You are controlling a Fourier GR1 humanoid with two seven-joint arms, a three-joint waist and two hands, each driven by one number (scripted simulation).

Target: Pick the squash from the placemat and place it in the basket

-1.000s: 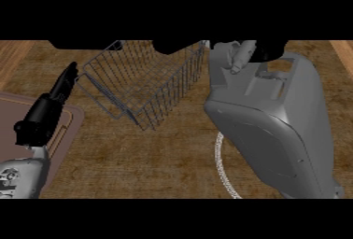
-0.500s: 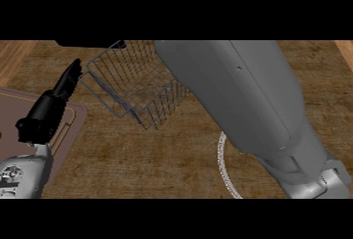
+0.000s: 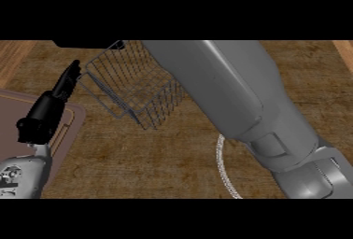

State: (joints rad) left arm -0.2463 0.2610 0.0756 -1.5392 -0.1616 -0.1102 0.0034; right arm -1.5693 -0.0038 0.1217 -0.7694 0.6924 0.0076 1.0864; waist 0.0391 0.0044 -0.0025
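The right hand can't be seen now, so its state can't be told; only the grey forearm [image 3: 234,107] is stretched further over the basket [image 3: 131,84] at upper left. The left hand [image 3: 52,109] is held straight-fingered, empty. Squash hidden, probably being delivered.

Wire basket [image 3: 138,88]: thin grey metal grid, open-topped, seen tilted from above in the upper middle of the head view, resting on the brown wooden counter surface; its right side is hidden behind the grey forearm crossing in front of it. Placemat [image 3: 222,161]: only a pale, rope-like curved edge shows, lower centre and just below the basket, the rest covered by the same forearm. Squash: not visible in this view.
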